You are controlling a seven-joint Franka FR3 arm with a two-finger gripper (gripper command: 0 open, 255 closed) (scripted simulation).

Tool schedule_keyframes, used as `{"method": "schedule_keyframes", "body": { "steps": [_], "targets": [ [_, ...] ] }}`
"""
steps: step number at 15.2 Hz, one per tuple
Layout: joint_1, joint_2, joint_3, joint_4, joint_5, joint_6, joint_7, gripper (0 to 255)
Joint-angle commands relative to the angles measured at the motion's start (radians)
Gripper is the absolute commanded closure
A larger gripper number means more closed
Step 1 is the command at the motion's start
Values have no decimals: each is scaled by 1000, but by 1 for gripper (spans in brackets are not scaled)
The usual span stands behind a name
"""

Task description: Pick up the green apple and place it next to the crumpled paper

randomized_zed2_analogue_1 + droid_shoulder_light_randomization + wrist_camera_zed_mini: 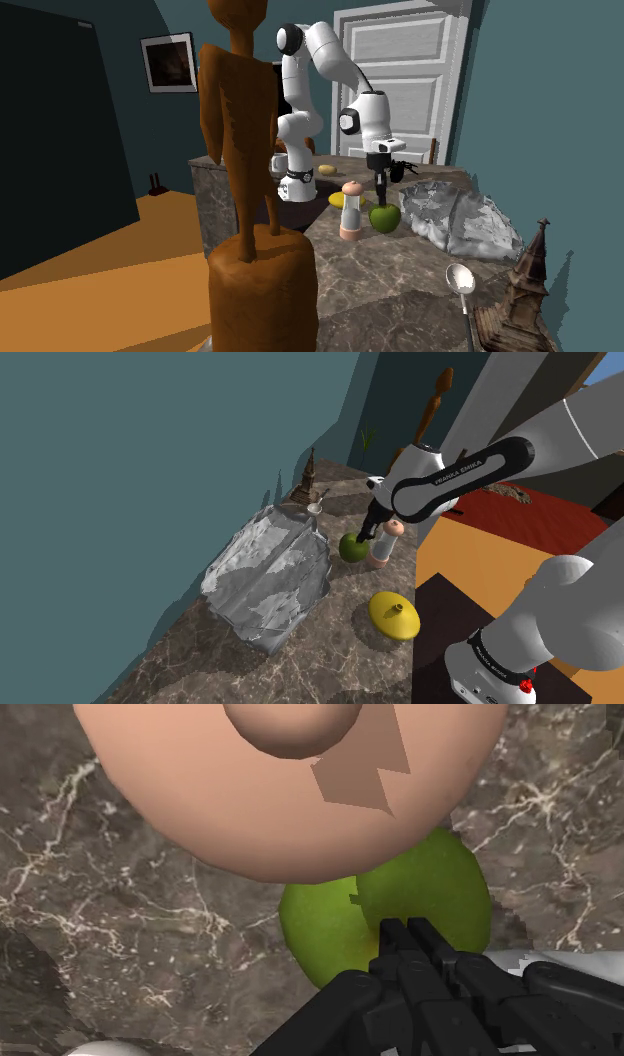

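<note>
Above the green apple (pixel 352 548), fingers (pixel 395 949) closed together, empty — should open wide before descending; pink-topped grinder (pixel 383 552) crowds alongside.

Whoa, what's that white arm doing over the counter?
A white robot arm holds its black claw right over a green apple. The apple sits on the marble counter, beside a pinkish shaker. The claw's fingers look closed together above the apple rather than around it, so it isn't lifted. The crumpled paper, where the apple is meant to end up, lies close by on the apple's other side.
</note>
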Motion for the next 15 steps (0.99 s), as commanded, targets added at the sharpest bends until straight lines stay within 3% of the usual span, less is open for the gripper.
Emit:
{"method": "schedule_keyframes", "body": {
  "steps": [1, 2, 7, 11, 15],
  "targets": [
    [0, 0, 0, 0, 0, 0, 0, 255],
    [0, 0, 0, 0, 0, 0, 0, 0],
    [0, 0, 0, 0, 0, 0, 0, 0],
    [-29, -144, 11, 10, -72, -150, 52, 0],
    [-30, -144, 12, 10, -72, -150, 51, 0]
  ]
}}
